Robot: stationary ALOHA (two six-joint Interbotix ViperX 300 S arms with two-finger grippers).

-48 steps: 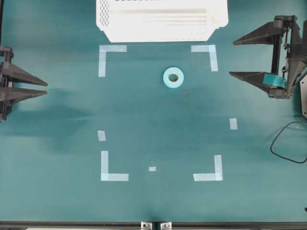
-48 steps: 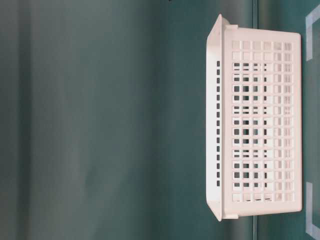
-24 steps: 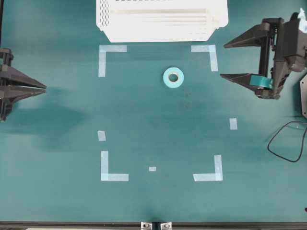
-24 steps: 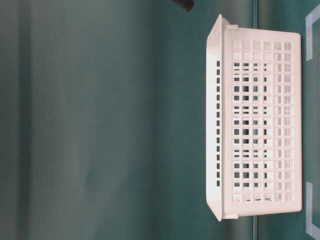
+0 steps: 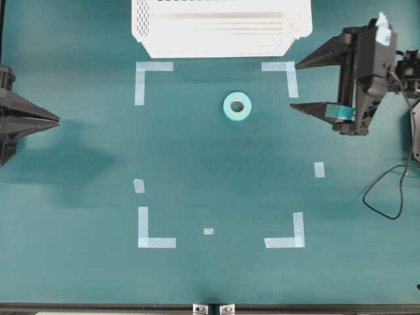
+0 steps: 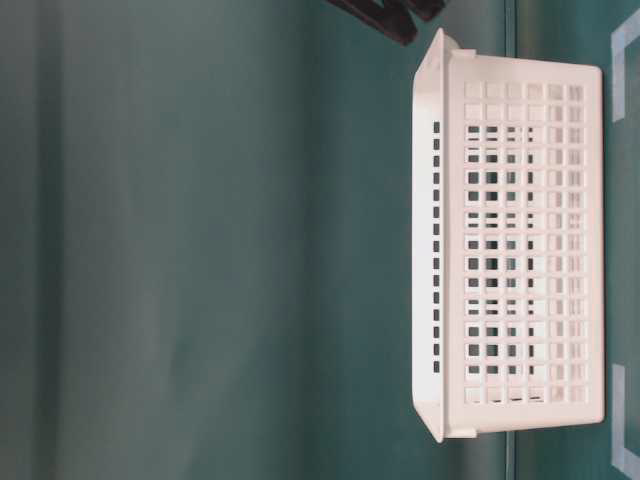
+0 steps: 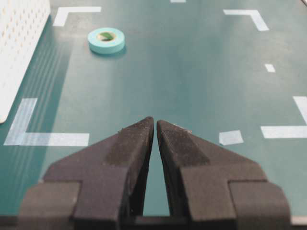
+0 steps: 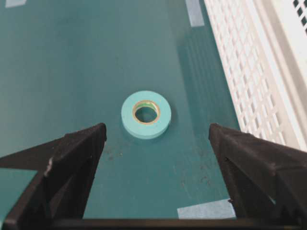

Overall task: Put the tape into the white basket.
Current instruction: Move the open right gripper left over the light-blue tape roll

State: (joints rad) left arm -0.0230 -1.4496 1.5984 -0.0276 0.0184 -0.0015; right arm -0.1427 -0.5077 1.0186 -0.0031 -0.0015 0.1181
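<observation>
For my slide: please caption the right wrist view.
Open right gripper faces the turquoise tape roll beside the white perforated basket.

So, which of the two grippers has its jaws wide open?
The right gripper: its jaws stand wide apart, facing the tape. The left gripper is shut, its fingers together.

The tape (image 5: 237, 105) lies flat between the white basket (image 5: 220, 43) and the wide-spread right tool (image 5: 293, 85).

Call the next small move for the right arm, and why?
Probably ease the right gripper forward and down over the tape. Its jaws stand wide open and lined up on the roll, which lies flat on the table beside the white basket, untouched.
</observation>
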